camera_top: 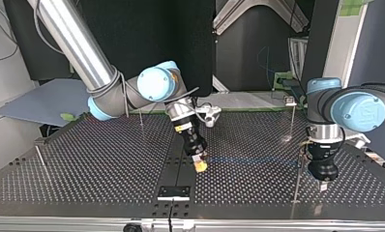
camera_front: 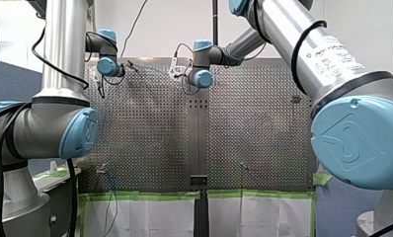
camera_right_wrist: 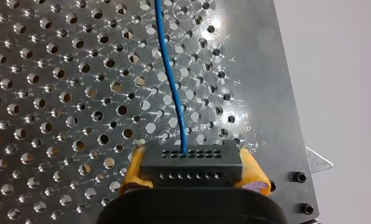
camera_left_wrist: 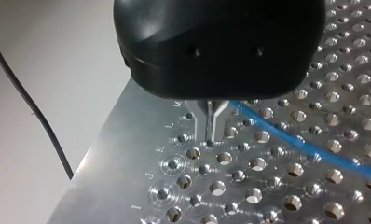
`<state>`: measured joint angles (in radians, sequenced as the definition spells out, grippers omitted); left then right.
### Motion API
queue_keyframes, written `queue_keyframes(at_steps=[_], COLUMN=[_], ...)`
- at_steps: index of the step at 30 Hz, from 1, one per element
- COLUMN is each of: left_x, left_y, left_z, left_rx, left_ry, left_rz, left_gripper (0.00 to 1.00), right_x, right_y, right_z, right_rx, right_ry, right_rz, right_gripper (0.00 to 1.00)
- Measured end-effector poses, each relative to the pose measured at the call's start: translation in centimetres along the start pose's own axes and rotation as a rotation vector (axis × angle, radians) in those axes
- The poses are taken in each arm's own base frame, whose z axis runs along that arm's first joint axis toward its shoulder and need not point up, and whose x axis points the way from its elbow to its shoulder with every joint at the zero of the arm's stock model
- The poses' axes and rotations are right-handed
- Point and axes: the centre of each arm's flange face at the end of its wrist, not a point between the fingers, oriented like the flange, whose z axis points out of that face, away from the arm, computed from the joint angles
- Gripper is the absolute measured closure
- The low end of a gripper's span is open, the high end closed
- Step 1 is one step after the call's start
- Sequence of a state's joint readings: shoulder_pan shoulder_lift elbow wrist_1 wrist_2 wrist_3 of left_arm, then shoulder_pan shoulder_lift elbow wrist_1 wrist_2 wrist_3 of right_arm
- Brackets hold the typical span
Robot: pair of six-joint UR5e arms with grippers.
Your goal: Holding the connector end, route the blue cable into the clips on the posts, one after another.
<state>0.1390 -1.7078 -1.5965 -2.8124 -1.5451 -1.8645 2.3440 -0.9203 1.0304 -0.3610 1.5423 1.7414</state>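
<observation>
- Pinching the connector (camera_right_wrist: 191, 163) between my right jaws' yellow pads (camera_right_wrist: 136, 170).
- Blue cable (camera_right_wrist: 170, 79) runs ahead, low over the tabletop (camera_right_wrist: 253, 70), to my left jaws, pressed together beside it.
- First clip pending, I judge: next, carry it to the post (camera_top: 297, 183).

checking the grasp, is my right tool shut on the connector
Shut on it: the yellow pads press both ends of the black connector.

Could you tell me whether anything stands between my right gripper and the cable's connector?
Nothing visible does: the connector sits between my right gripper's yellow pads, and the blue cable runs ahead over the perforated table.
</observation>
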Motion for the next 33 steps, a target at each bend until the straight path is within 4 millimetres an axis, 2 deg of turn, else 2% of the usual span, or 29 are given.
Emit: queue_keyframes(at_steps=[2,3,5,9,11,12,13,26,33], left_x=[0.0,0.0,-0.1,-0.2,-0.2,-0.2,-0.2,0.6,0.5], left_y=[0.1,0.2,0.3,0.4,0.5,0.6,0.7,1.5,1.4], left_z=[0.0,0.0,-0.1,-0.2,-0.3,-0.3,-0.4,-2.1,-4.5], left_rx=[-0.006,-0.012,-0.024,-0.032,-0.04,-0.049,-0.058,-0.161,-0.145], left_ry=[-0.001,-0.002,-0.003,0.003,0.006,0.01,0.013,0.107,0.174], left_rz=[-0.002,-0.002,-0.004,-0.02,-0.026,-0.028,-0.029,-0.079,-0.123], left_gripper=[0.48,0.48,0.35,0.31,0.2,0.2,0.0,0.0,0.0], right_x=[0.0,0.0,0.0,0.0,0.0,0.0,0.0,0.1,0.0], right_y=[0.0,0.0,0.0,0.0,0.0,0.0,0.0,0.1,0.2], right_z=[0.0,0.0,0.0,0.0,-0.1,-0.1,-0.1,-0.1,-0.2], right_rx=[0.001,0.002,0.002,0.002,0.002,0.002,0.002,-0.001,-0.003], right_ry=[0.0,0.0,-0.001,-0.005,-0.007,-0.007,-0.008,-0.016,-0.021], right_rz=[0.0,0.0,0.0,0.0,0.0,0.0,0.0,0.0,0.0], right_gripper=[1.0,1.0,1.0,1.0,1.0,1.0,1.0,1.0,1.0])
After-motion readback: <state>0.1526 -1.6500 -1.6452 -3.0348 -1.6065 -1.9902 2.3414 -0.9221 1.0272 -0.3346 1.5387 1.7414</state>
